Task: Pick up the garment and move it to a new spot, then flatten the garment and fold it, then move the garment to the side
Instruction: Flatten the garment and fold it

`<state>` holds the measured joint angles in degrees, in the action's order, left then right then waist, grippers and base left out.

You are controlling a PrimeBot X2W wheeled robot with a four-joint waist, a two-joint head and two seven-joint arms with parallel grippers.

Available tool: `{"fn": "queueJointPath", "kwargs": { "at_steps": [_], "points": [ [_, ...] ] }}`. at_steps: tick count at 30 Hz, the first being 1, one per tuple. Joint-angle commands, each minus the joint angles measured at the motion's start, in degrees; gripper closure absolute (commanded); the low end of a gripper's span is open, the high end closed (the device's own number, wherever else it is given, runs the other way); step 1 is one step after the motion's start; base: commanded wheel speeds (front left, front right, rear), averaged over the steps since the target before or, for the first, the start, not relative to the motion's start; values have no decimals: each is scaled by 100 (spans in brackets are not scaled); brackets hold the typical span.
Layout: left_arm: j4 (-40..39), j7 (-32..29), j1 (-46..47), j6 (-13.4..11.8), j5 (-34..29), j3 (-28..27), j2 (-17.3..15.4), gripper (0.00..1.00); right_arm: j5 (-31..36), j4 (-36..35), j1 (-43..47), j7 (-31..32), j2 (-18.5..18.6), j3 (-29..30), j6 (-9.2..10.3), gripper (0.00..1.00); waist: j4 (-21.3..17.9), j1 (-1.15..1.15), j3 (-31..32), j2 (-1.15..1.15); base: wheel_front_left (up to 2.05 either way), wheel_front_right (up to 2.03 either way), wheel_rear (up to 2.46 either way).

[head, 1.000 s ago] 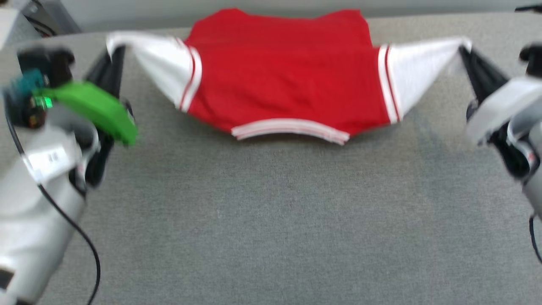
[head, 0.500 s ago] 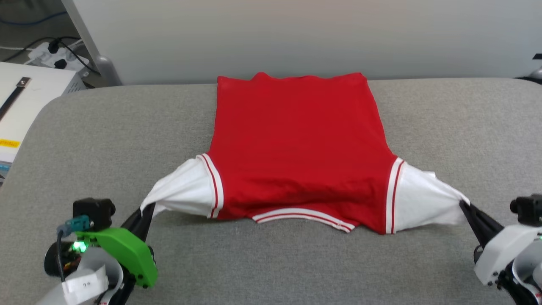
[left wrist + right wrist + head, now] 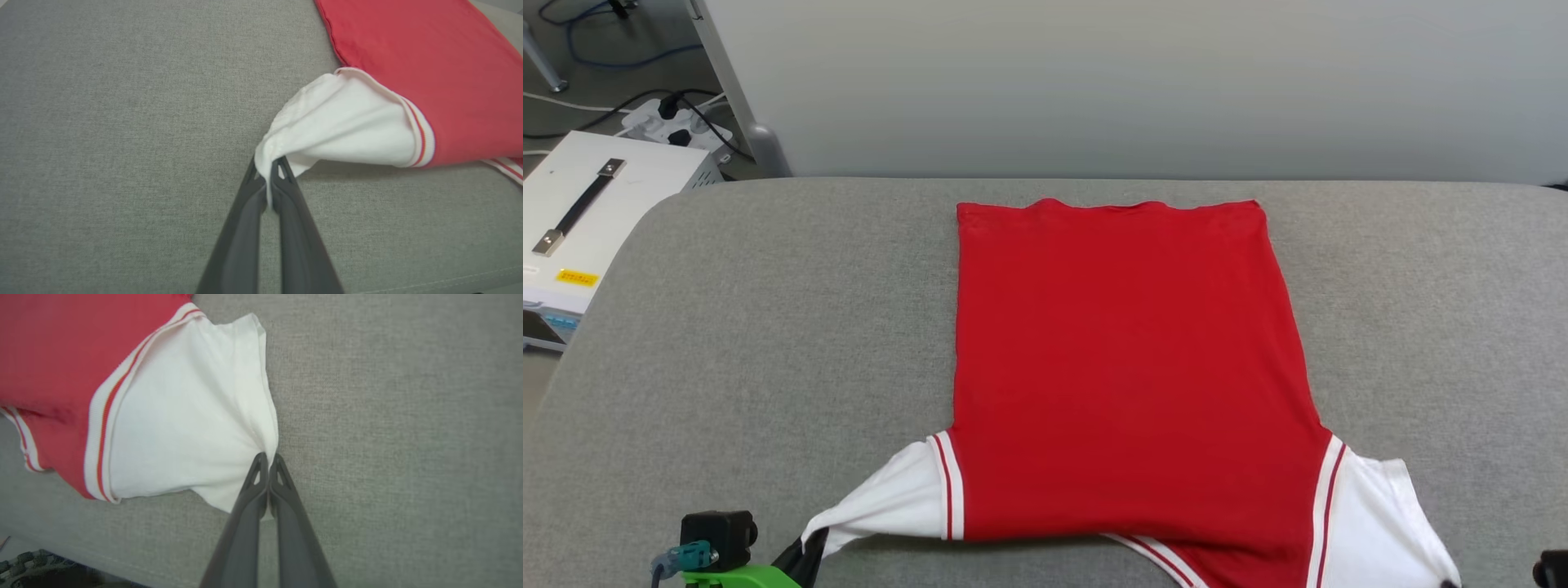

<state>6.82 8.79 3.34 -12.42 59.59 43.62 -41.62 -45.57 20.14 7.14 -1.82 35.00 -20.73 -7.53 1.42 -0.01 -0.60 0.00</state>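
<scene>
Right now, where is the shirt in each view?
Head view: shirt in the centre, reaching the bottom edge.
Left wrist view: upper right, sleeve pinched by the left gripper.
Right wrist view: upper left, sleeve pinched by the right gripper.
Shared landmark: the striped collar, at the shirt's near edge.

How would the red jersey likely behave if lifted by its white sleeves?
Probably floppy: the jersey gathers into creases where the left gripper and right gripper pinch its sleeves. Likely sags between them; probably light, given such small pinches.
</scene>
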Motion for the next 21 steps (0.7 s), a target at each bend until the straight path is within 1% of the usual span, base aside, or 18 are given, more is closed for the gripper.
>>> {"fn": "queueJointPath", "kwargs": {
  "at_steps": [1,4,7,8,9,11,15,21],
  "points": [
    [-23,51,-71,-67,13,-16,-21,100,50,-75,188,190,-29,48,4,100,26,1,-63,0,0,0,0],
    [-33,51,-57,-71,-2,12,24,100,123,-218,391,541,-91,150,4,100,30,1,-116,0,0,0,0],
    [-35,63,-10,-68,-49,37,54,100,217,-358,396,719,-175,317,4,100,17,1,-154,0,0,0,0],
    [-36,70,16,-68,-68,44,67,100,260,-427,370,775,-204,376,4,91,12,1,-168,0,0,0,0],
    [-42,73,40,-61,-85,51,77,100,298,-485,339,805,-226,434,4,57,11,1,-183,0,0,0,0],
    [-65,96,120,-48,-147,62,97,100,392,-640,257,909,-242,536,4,0,19,1,-240,0,0,0,0],
    [-141,144,317,-22,-275,81,168,100,529,-1058,4,1041,-213,832,4,0,89,1,-399,0,0,0,0],
    [-366,267,760,-153,-630,73,330,100,795,-1794,-855,1011,-161,1828,4,0,347,1,-886,0,0,0,0]
  ]
}}
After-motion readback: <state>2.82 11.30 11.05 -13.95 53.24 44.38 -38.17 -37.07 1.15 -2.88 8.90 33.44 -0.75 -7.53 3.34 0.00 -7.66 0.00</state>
